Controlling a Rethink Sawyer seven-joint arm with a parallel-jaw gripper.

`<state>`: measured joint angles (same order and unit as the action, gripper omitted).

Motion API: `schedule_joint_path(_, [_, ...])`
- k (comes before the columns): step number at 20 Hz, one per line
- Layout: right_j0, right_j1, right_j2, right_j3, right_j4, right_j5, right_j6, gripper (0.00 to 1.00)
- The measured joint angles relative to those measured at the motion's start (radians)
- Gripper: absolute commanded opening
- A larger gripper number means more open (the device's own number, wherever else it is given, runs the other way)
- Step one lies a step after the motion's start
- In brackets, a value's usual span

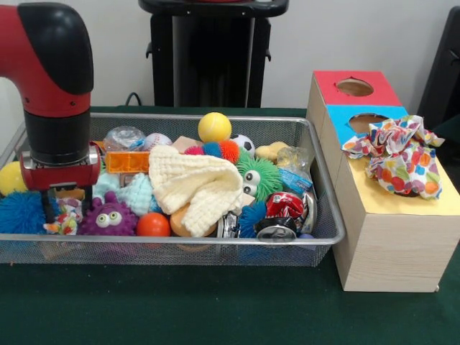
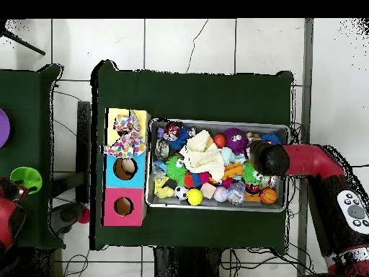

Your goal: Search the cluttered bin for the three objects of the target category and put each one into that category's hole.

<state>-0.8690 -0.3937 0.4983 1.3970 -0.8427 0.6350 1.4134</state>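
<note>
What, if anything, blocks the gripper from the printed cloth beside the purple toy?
Probably nothing; likely yes. The gripper hangs right over the cloth, which lies uncovered between the purple toy and blue ball.

One wide silver wire-mesh bin [image 1: 316, 241] and one red and black robot arm [image 1: 54, 86] show. Three pale wooden boxes stand in a row, topped red [image 1: 327, 88], blue [image 1: 338, 115] and yellow [image 1: 388, 203]. Two round holes show, one red-topped [image 1: 354, 87], one blue-topped [image 1: 365, 121]. One cream knitted cloth [image 1: 198, 183], one purple fuzzy toy [image 1: 108, 215].
</note>
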Motion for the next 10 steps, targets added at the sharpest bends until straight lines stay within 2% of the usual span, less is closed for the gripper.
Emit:
schedule_joint_path(2, [0.006, 0.0, -0.008, 0.0, -0.001, -0.007, 0.0, 1.0])
schedule_joint_path(3, [0.009, 0.0, -0.013, 0.0, -0.001, -0.01, 0.0, 0.0])
schedule_joint_path(10, [0.007, 0.006, -0.015, 0.0, 0.005, -0.014, 0.0, 0.0])
